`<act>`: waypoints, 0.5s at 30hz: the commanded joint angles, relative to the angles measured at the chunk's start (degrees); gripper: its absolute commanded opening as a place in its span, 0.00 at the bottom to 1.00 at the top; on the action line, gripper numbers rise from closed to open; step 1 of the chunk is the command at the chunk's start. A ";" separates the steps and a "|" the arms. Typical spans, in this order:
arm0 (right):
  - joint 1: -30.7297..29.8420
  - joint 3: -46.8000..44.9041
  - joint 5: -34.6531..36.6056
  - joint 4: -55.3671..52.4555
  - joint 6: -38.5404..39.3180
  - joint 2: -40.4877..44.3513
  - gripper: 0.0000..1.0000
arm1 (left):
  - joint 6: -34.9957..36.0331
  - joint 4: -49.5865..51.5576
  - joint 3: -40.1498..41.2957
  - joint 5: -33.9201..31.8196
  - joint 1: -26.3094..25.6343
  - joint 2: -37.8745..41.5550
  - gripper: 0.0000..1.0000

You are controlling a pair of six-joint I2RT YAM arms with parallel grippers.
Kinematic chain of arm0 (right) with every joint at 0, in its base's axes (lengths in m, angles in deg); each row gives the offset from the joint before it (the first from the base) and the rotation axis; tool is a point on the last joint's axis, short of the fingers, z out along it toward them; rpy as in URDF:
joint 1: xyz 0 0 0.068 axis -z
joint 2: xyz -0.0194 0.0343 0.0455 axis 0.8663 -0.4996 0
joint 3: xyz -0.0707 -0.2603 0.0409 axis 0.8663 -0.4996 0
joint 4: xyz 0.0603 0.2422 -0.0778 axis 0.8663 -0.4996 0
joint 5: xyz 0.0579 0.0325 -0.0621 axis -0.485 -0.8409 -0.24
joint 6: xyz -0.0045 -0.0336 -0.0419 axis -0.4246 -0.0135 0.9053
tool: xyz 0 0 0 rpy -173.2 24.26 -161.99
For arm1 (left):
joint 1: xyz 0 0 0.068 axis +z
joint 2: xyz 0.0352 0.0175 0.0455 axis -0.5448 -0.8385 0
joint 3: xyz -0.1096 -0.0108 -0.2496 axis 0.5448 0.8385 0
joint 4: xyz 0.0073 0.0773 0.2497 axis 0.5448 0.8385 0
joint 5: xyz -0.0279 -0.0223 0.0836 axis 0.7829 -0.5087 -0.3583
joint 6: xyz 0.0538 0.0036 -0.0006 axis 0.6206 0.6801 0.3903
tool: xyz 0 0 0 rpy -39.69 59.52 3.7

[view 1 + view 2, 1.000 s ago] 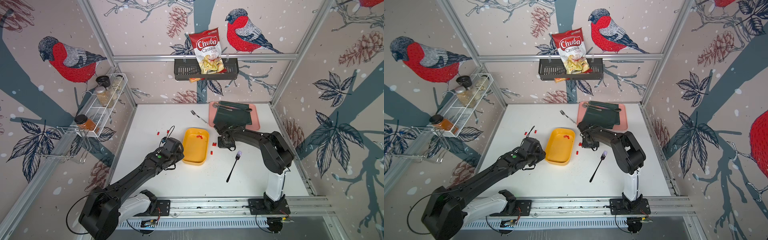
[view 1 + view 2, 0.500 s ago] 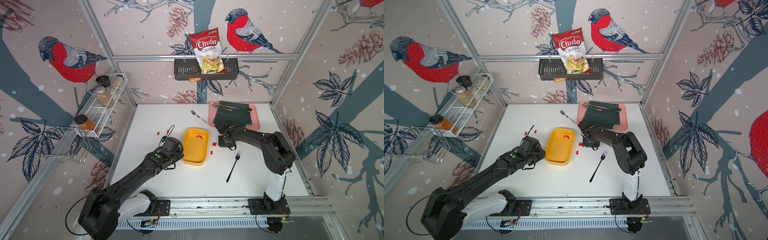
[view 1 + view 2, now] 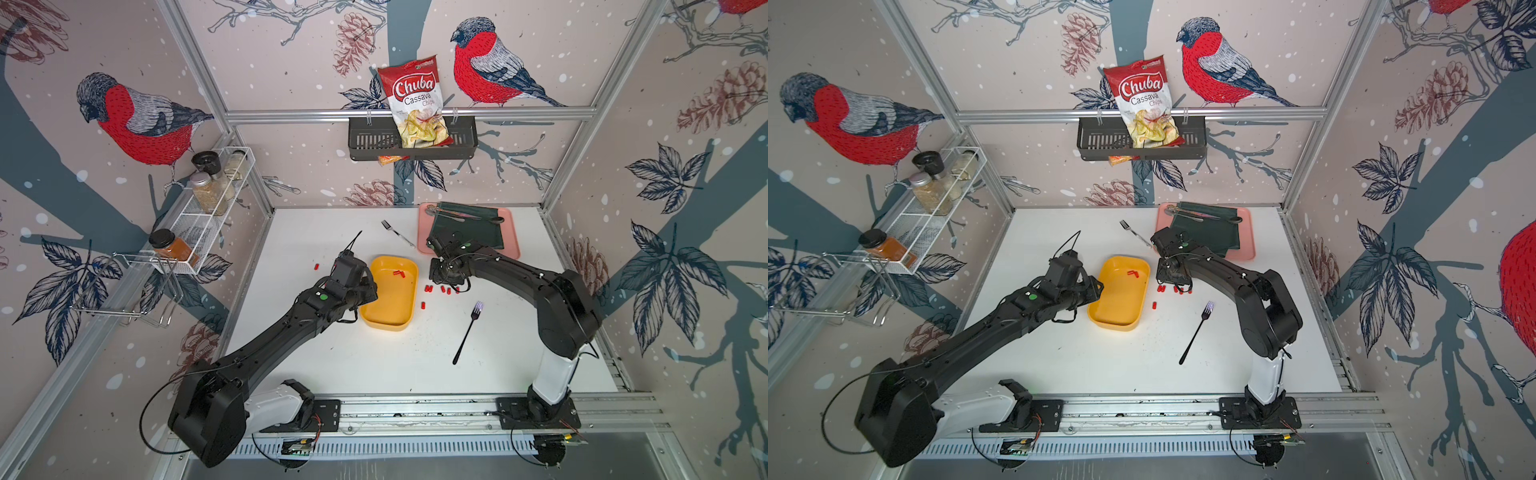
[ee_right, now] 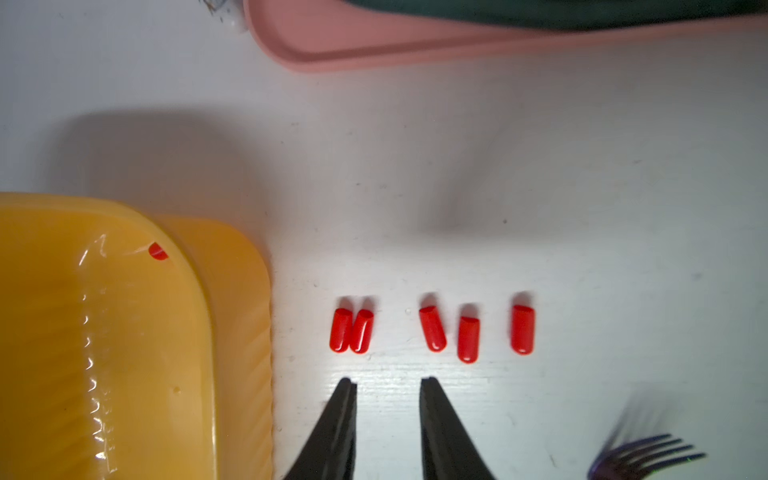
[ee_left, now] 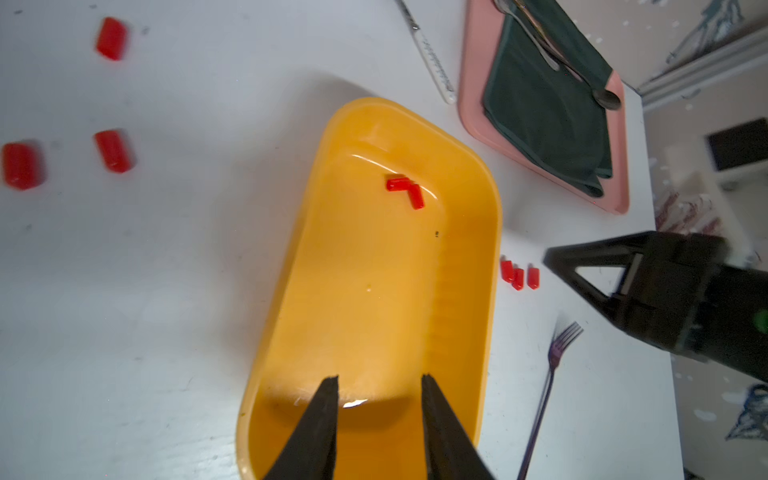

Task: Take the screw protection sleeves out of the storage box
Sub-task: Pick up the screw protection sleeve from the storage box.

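Left wrist view: found left gripper (image 5: 379, 378) parted, empty, over storage box (image 5: 490, 257); spotted two touching screw protection sleeves (image 5: 405, 189) inside. Found right gripper (image 4: 388, 380) parted, empty, beside five unloaded sleeves (image 4: 432, 328). Flagged risk: pinching touching pair together, flicking one away.
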State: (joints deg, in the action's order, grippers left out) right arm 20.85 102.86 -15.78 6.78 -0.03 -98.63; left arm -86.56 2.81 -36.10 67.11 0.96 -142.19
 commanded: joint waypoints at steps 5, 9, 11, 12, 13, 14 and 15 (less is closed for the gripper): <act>-1.78 2.83 -4.55 1.96 -3.48 -5.41 0.28 | 12.69 -0.46 -9.67 13.68 0.06 -12.45 0.37; -2.24 3.43 -5.49 3.44 -2.92 -6.16 0.28 | 10.36 -1.52 -10.31 13.99 -0.10 -17.24 0.37; -2.56 3.94 -5.78 3.76 -2.37 -6.77 0.28 | 8.74 -2.48 -10.55 13.27 -0.11 -18.90 0.37; -2.72 4.14 -6.07 3.96 -2.16 -7.13 0.28 | 7.50 -2.32 -10.58 11.26 -0.06 -19.74 0.37; -2.87 4.27 -6.51 4.26 -1.78 -7.49 0.28 | 6.89 -2.55 -10.58 10.32 -0.01 -20.42 0.37; -3.00 4.32 -6.83 4.60 -1.64 -7.80 0.28 | 6.64 -3.22 -10.62 9.60 -0.06 -21.07 0.37; -3.16 4.40 -7.11 5.01 -1.63 -8.20 0.28 | 5.78 -3.90 -10.46 8.30 -0.10 -21.65 0.37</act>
State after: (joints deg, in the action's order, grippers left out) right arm 18.05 106.75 -21.50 10.26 -2.53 -106.04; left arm -78.24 1.45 -46.17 78.45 0.96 -162.73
